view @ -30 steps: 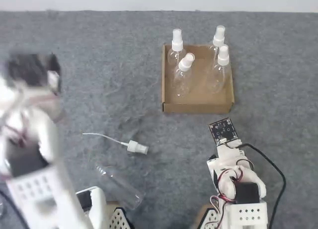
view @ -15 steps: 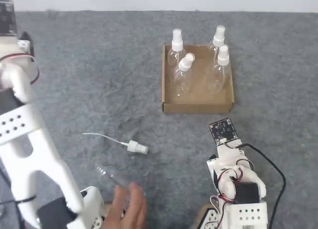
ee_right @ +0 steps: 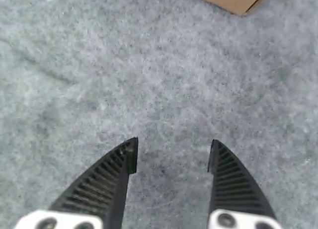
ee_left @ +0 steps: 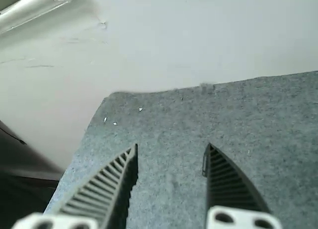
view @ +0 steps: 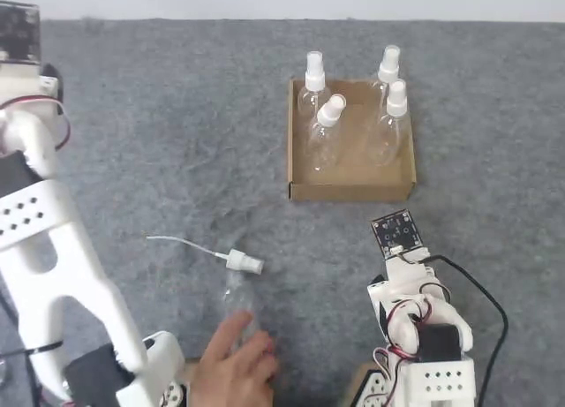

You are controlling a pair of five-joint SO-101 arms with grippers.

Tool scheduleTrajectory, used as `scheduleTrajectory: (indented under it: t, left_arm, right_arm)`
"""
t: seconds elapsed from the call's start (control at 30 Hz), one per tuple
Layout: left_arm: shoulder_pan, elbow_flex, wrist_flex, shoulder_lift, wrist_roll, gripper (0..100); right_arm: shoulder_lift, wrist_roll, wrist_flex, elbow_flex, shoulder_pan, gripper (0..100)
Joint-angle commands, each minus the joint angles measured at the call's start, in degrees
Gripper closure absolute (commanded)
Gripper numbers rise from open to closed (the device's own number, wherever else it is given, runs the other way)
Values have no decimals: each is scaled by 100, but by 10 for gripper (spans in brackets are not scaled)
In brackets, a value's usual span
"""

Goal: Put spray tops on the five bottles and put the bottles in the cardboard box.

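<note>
Bottles (view: 324, 135), four of them capped, stand in the box (view: 351, 192). A fifth bottle (view: 239, 303), uncapped, is on the carpet (view: 177, 142) well apart from the box, with a person's hand (view: 234, 372) on it. A loose spray top (view: 241, 262) lies between it and the box. My left pincer (ee_left: 169, 162) is half open and empty at the carpet's corner, far from the box. My right pincer (ee_right: 171, 152) is also half open and empty, near the box.

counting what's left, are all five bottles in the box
No, the box holds four; the fifth bottle is outside it, held by a hand.
</note>
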Motion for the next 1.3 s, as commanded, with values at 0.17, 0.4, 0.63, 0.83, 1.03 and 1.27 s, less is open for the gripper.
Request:
scheduleTrajectory:
  t: [0.17, 0.4, 0.63, 0.83, 1.03, 1.27]
  left_arm:
    - [0, -286, 70, -123, -44, 804]
    - [-9, -286, 141, -123, -62, 804]
    - [9, -277, 176, -105, -70, 804]
    - [18, -251, 695, -123, -70, 804]
    - [26, -462, 1776, -378, -44, 804]
    - [686, -479, 3015, -1292, -35, 804]
  right_arm:
    - [-66, 62, 48, 123, 31, 820]
    - [-66, 62, 48, 123, 31, 820]
    - [-66, 62, 48, 123, 31, 820]
    - [-66, 62, 48, 123, 31, 820]
    - [-66, 62, 48, 123, 31, 820]
    - [-66, 62, 48, 123, 31, 820]
